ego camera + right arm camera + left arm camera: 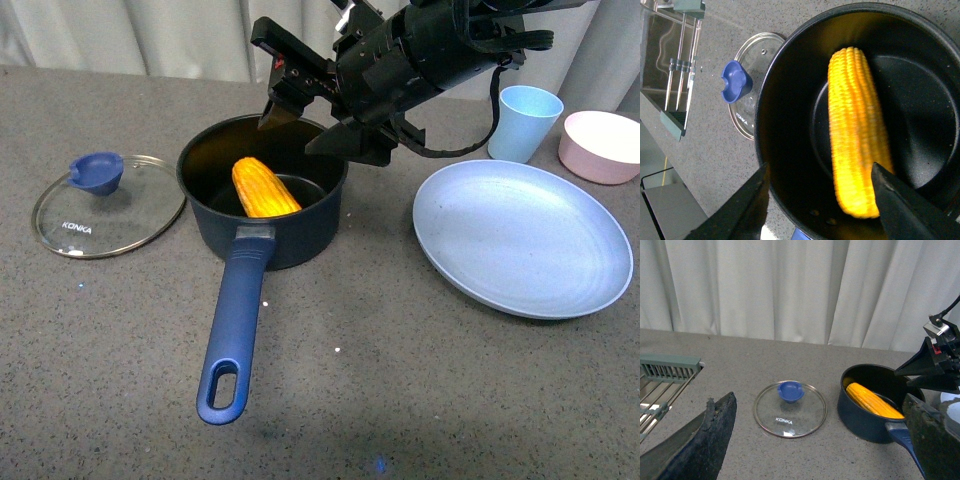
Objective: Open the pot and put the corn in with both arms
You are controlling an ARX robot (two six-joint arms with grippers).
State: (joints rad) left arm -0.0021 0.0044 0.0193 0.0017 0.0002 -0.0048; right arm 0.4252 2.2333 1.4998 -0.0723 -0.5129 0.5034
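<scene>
Lying aslant inside the dark navy metal saucepan (262, 190), the ribbed yellow-orange corn cob (265, 188) rests on its matte black floor, mid-desk. The pan's long blue handle (233, 333), oval-holed, points toward the desk's (420, 390) near edge. The round glass lid (108, 205) with blue knob lies flat just left. The right hand (300, 125) reaches into the pan over the far rim, its jaws spread, empty. The left hand (810, 440) is parted too.
</scene>
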